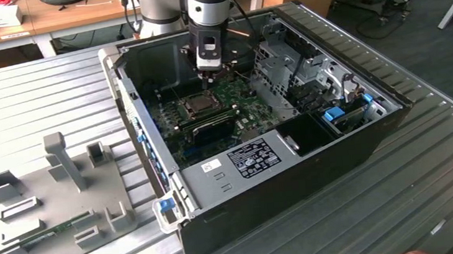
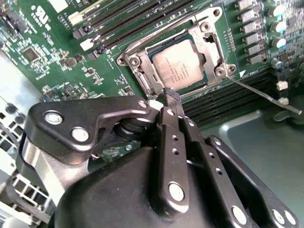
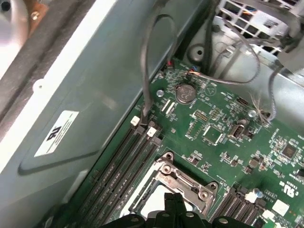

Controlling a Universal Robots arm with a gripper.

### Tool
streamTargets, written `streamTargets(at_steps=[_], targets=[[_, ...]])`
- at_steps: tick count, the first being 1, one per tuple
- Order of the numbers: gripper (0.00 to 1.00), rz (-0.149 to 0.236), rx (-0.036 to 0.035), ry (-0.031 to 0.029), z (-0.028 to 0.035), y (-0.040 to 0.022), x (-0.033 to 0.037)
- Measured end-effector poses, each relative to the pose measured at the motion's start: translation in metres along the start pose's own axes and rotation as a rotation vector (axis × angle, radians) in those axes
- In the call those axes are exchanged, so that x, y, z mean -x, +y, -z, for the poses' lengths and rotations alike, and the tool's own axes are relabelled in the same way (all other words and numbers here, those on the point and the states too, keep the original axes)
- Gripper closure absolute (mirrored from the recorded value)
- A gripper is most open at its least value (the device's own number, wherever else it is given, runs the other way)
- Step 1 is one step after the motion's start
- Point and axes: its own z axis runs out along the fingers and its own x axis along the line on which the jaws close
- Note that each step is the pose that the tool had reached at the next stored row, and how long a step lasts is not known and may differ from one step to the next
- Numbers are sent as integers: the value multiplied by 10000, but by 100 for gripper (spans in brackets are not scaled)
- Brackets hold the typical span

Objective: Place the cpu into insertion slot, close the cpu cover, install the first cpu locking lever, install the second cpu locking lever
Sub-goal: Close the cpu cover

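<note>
An open black computer case [image 1: 299, 185] is laid on a ribbed metal desk [image 1: 430, 170]; a grey fixture plate [image 1: 47, 203] is set just beside it, toward the exterior view's left.

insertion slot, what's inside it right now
The cpu lies inside the insertion slot, its silvery face showing through the cut-out of the cpu cover. Whatever is under the chip is hidden by it.

Even, bright light fell from overhead on the ribbed bench [image 1: 31, 89] in the exterior view, while the computer case [image 1: 299, 185] interior lay in soft shadow. In the second wrist view the black tool [image 2: 171, 95] carried pale highlights, and the cpu [image 2: 178, 69] gave a dull sheen.
</note>
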Motion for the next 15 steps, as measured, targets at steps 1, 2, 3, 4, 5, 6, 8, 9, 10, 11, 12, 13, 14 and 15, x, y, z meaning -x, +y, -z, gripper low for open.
streamTargets(at_steps=[1, 2, 3, 4, 5, 6, 8, 9, 10, 11, 12, 13, 14, 15], targets=[[89, 155, -6, 9, 0, 0, 0], [89, 308, -12, 17, 0, 0, 0], [89, 430, -17, 24, -1, 0, 0], [89, 473, -19, 26, -1, 0, 0], [89, 475, -19, 27, -1, 0, 0], [89, 477, -19, 27, -1, 0, 0], [89, 479, -19, 27, -1, 0, 0], [89, 479, -20, 27, 0, 0, 0], [89, 480, -20, 27, -1, 0, 0], [89, 482, -20, 27, -1, 0, 0], [89, 495, -20, 28, -1, 0, 0], [89, 534, -22, 30, -1, 0, 0], [89, 604, -25, 34, 0, 0, 0], [89, 687, -28, 39, -1, 0, 0]])
